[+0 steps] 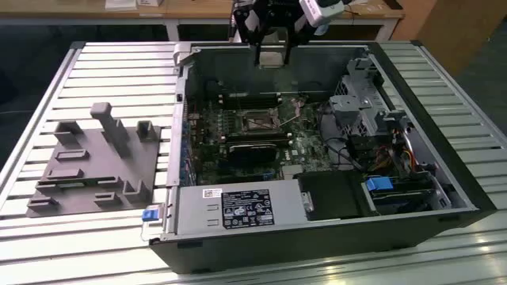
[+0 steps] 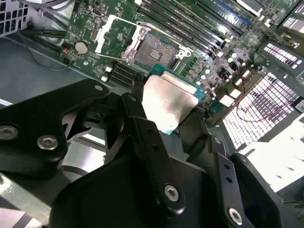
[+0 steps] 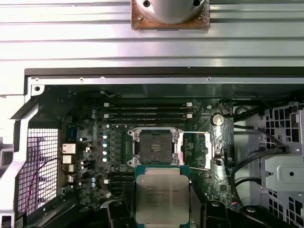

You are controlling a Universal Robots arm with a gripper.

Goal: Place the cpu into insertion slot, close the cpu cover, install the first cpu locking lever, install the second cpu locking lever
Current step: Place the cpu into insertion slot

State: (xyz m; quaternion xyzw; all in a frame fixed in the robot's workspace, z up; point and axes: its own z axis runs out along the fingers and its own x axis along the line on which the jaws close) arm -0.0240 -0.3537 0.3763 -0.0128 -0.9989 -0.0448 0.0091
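Observation:
My gripper (image 1: 269, 54) is shut on the cpu (image 1: 269, 59), a small square chip with a silvery metal top, and holds it high over the far part of the open computer case. In both wrist views the cpu (image 3: 161, 192) (image 2: 167, 100) sits between the black fingers (image 2: 137, 114), apart from the board. The insertion slot (image 3: 155, 147) (image 2: 154, 50) (image 1: 258, 123) lies bare on the green motherboard. The cpu cover (image 3: 212, 142) (image 2: 105, 33) is swung open beside it. Thin wire locking levers (image 3: 199, 133) (image 2: 110, 56) stand released along the cover.
The black case (image 1: 443, 178) lies open on a slatted metal table (image 1: 119, 77). Inside are a black heatsink block (image 1: 249, 153), the power supply (image 1: 237, 208), drive bays (image 1: 396, 190) and cables. Memory slots (image 3: 147, 111) run beside the socket. A grey fixture (image 1: 95, 163) stands at the exterior view's left.

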